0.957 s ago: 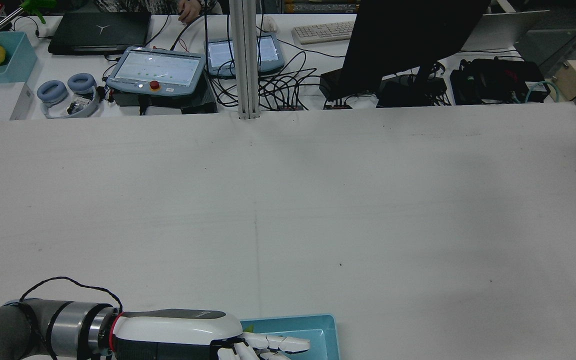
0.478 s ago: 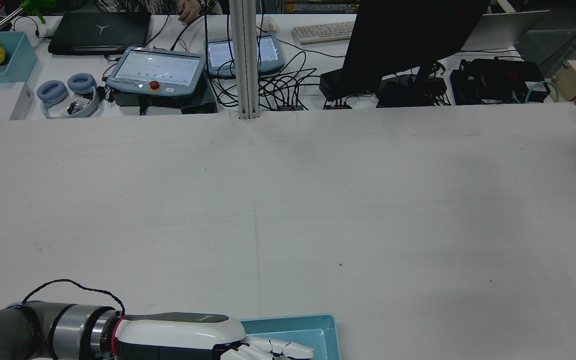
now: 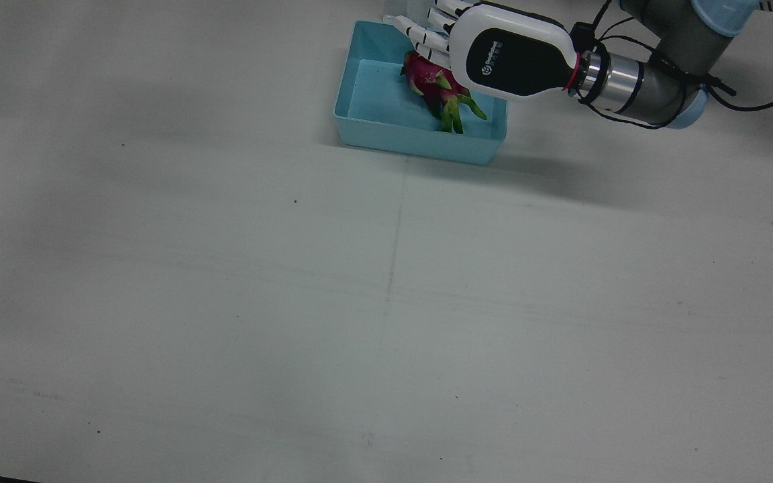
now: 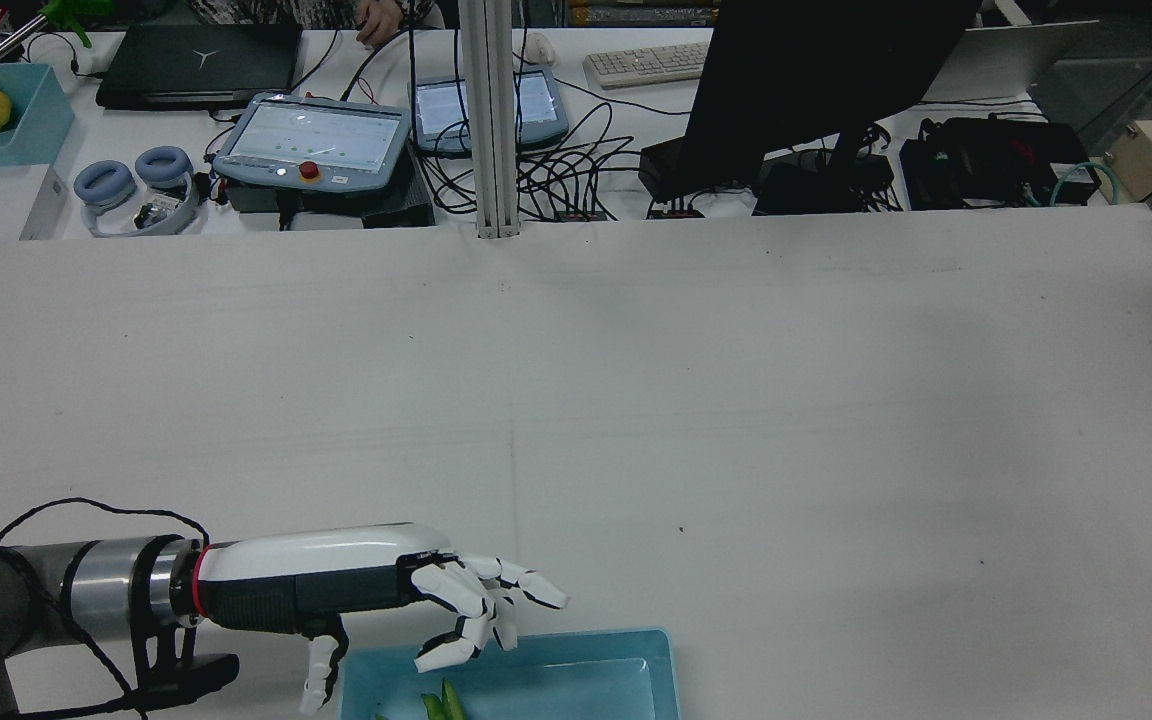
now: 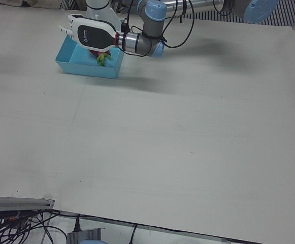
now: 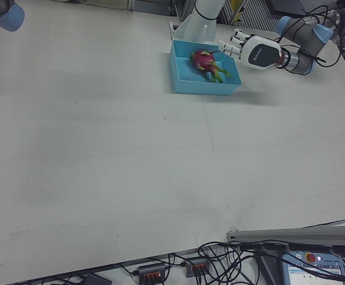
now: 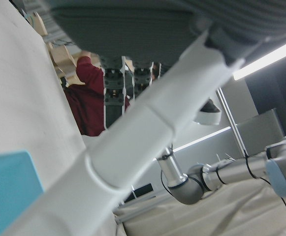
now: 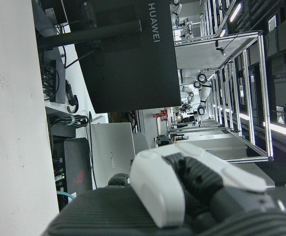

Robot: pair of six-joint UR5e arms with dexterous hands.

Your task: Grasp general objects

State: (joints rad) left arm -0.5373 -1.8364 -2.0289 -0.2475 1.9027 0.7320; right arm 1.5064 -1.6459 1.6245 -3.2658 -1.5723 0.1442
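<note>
Front view: left hand [image 3: 494,57] hovers over a blue bin [image 3: 386,137] holding a dragon fruit [image 3: 437,90].

From the left, the bin's floor is bare, then the dragon fruit lies at its right end, partly hidden under the hand, whose fingers [image 3: 420,37] are spread and hold nothing. Rear view cuts the bin at the bottom edge, with only green tips [image 4: 441,705] showing. Whether the right hand [image 8: 182,191] is spread or closed cannot be told.
</note>
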